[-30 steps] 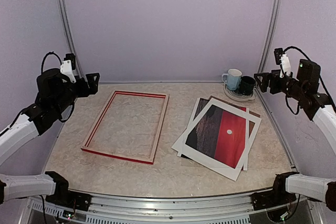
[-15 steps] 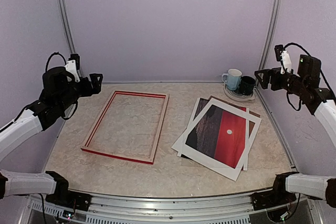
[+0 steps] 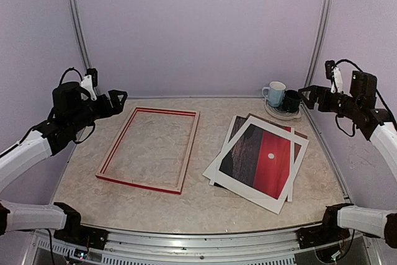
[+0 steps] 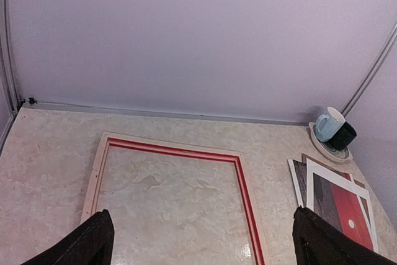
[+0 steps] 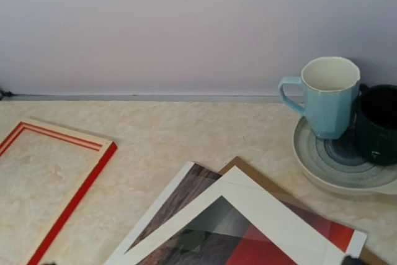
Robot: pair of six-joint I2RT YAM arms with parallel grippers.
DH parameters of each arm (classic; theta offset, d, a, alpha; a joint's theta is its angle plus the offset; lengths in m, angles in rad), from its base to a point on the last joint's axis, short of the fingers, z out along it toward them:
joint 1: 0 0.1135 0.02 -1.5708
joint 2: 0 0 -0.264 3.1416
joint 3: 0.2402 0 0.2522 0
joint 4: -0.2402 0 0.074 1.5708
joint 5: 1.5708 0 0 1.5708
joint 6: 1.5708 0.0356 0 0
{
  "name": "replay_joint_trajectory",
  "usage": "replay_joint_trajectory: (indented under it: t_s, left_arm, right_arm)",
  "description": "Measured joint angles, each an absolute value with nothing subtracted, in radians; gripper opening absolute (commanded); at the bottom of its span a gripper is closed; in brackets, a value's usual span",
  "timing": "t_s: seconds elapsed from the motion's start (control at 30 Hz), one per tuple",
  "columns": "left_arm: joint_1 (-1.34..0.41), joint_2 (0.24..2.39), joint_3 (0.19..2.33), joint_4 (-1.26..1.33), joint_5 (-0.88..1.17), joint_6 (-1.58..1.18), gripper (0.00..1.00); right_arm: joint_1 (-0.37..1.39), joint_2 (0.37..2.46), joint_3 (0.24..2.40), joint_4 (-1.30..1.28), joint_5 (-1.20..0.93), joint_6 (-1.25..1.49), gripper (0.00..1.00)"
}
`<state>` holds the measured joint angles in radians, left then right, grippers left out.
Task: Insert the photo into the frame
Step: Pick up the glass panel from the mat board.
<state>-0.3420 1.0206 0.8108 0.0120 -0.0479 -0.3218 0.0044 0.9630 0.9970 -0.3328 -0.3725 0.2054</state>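
Photo (image 3: 260,159) lies face up on the right half of the table (image 3: 205,210), skewed. It sits on top of a second white-edged sheet (image 3: 231,130) and a brown backing board (image 3: 302,135), whose corner pokes out on the far side. Frame (image 3: 139,184) lies flat on the left half, well apart from the photo, with the tabletop showing through it. Your left gripper (image 3: 118,98) hovers in the air near the frame's far left corner, fingers (image 4: 93,240) spread wide, gripping nothing. Your right gripper (image 3: 308,94) hangs by the right wall next to the mugs, jaws apart, nothing in them. Light blue mug (image 3: 275,93) and black mug (image 3: 291,100) stand side by side on a grey plate (image 3: 280,115) in the far right corner.
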Motion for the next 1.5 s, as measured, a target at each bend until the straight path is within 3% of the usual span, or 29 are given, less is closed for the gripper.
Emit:
replay_joint_trajectory:
  t_s: [0.8,1.2,1.5]
  left_arm:
    - [-0.675,1.432,1.007,-0.072,-0.037,-0.416,0.99]
    - [-0.701,1.564,1.017,-0.027,0.093,-0.572,0.99]
    - [-0.783,1.729,1.211,-0.04,0.156,-0.6,0.99]
  right_arm:
    - [0.004,1.052,0.883,-0.415,-0.308,0.405,0.99]
    - [0.004,1.094,0.786,-0.441,-0.253,0.469,0.99]
    - [0.004,1.094,0.719,-0.439,-0.249,0.466,0.99]
